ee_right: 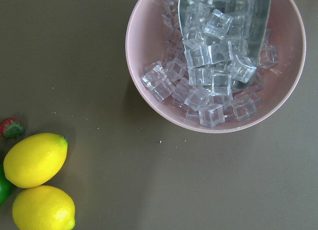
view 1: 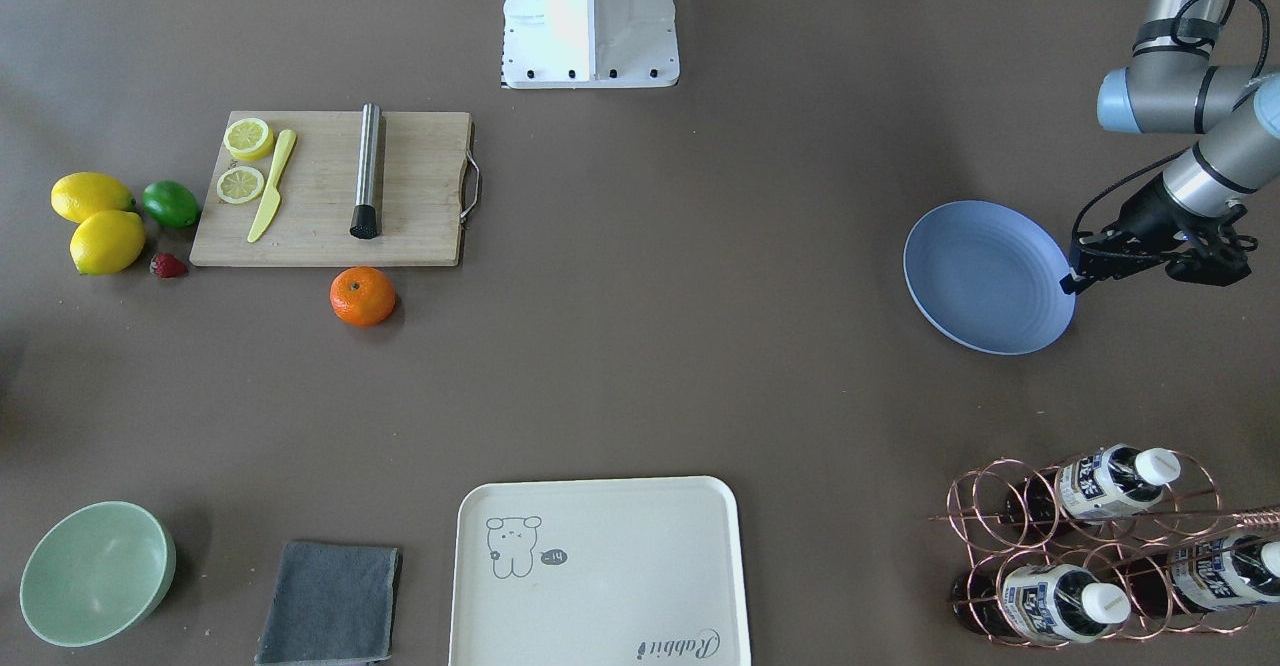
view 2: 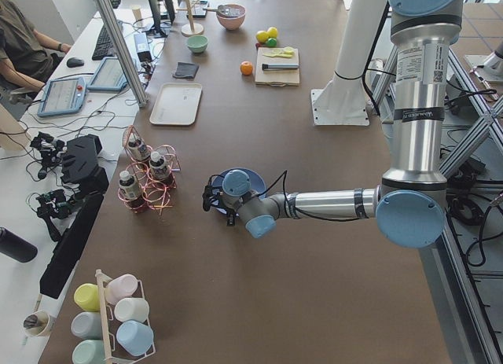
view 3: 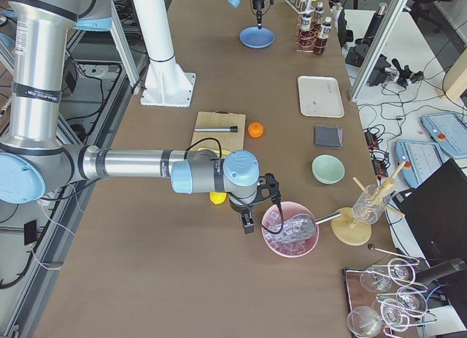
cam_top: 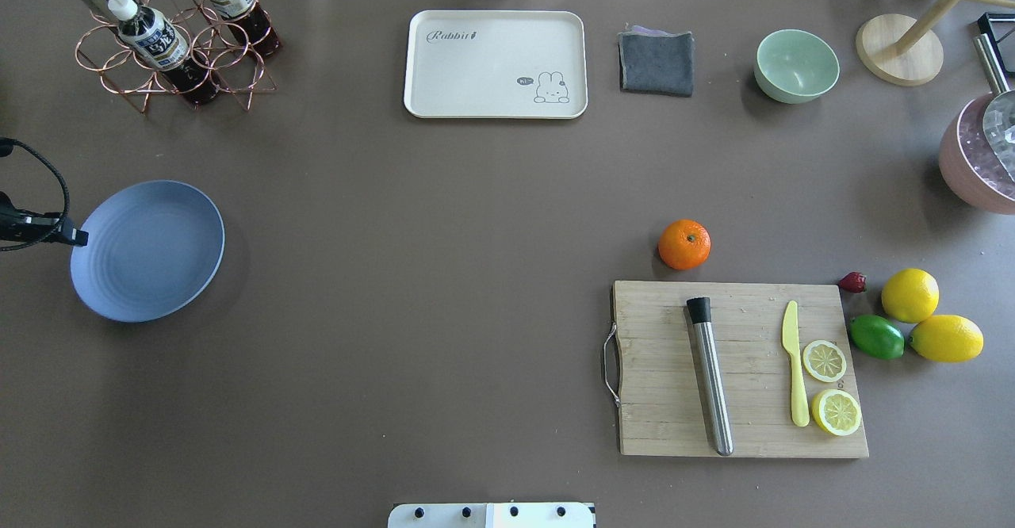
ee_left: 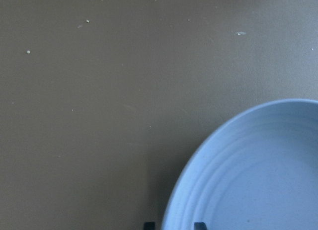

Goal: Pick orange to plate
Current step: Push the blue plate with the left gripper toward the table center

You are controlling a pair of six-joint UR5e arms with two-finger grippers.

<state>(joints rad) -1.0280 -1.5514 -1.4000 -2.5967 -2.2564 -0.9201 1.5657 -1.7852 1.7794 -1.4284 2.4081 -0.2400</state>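
The orange point(cam_top: 684, 244) lies on the table just beyond the cutting board's far edge, also seen in the front view as the orange point(view 1: 362, 296), with no gripper near it. The blue plate point(cam_top: 147, 250) rests at the far left of the table. My left gripper point(cam_top: 79, 236) is at the plate's outer rim. In the left wrist view its fingertips point(ee_left: 149, 225) stand close together astride the rim of the plate point(ee_left: 258, 175), still closing on it. My right gripper point(view 3: 246, 223) hangs beside the pink ice bowl, far from the orange. It is open.
The cutting board point(cam_top: 674, 401) carries a steel muddler, a yellow knife and lemon slices. Lemons point(cam_top: 909, 294), a lime and a strawberry lie to its right. A cream tray point(cam_top: 492, 108), grey cloth point(cam_top: 656, 62), green bowl point(cam_top: 795, 64) and bottle rack point(cam_top: 166, 44) line the far edge. The pink ice bowl point(cam_top: 971, 171) stands far right.
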